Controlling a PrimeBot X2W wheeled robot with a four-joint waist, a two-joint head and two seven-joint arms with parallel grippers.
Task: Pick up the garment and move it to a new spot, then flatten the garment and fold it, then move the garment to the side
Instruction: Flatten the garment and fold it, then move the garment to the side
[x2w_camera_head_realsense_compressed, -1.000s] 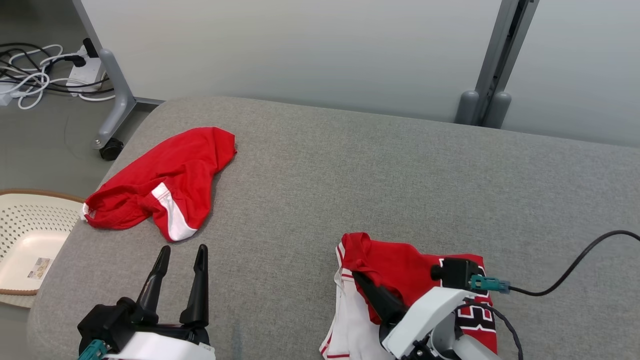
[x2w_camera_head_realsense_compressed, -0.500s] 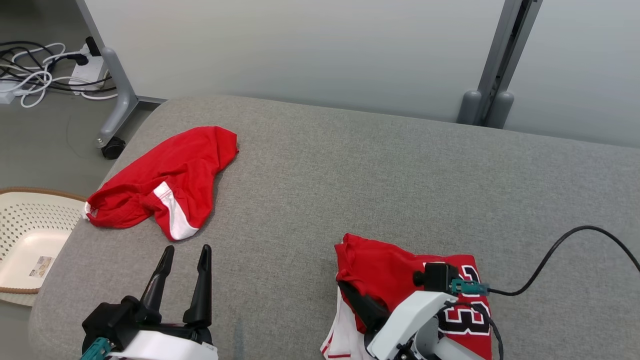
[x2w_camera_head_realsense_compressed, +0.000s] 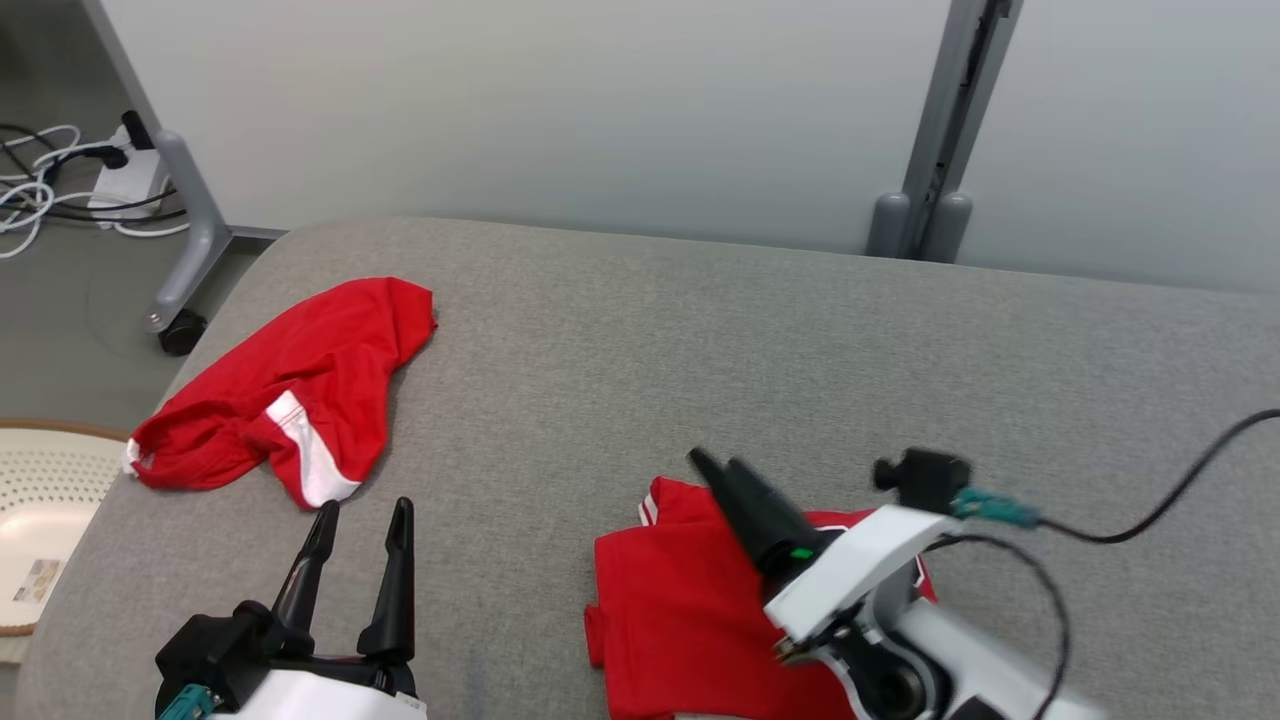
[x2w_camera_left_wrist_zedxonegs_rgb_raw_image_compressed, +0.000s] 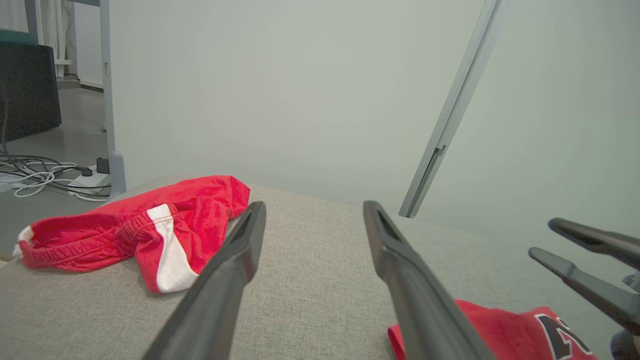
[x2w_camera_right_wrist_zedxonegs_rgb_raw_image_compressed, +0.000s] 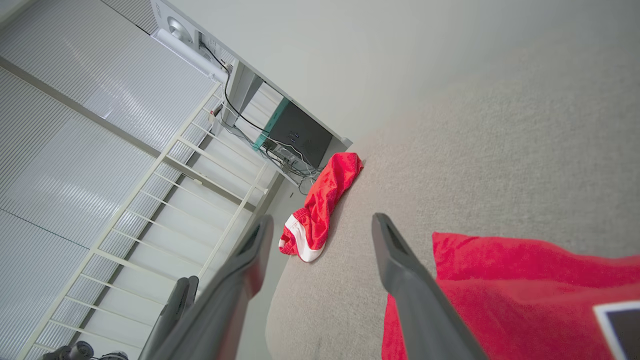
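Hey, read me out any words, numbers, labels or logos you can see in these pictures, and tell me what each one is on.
No text reads in full.
On the red jersey: a black figure edged in white, cut off at the picture's edge, unreadable.
On the sticker in the white basket: print too small to read.
On the red shorts: no text visible.

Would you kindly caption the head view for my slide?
Open right gripper above the folded red jersey on a grey cushion; left gripper open near red shorts.
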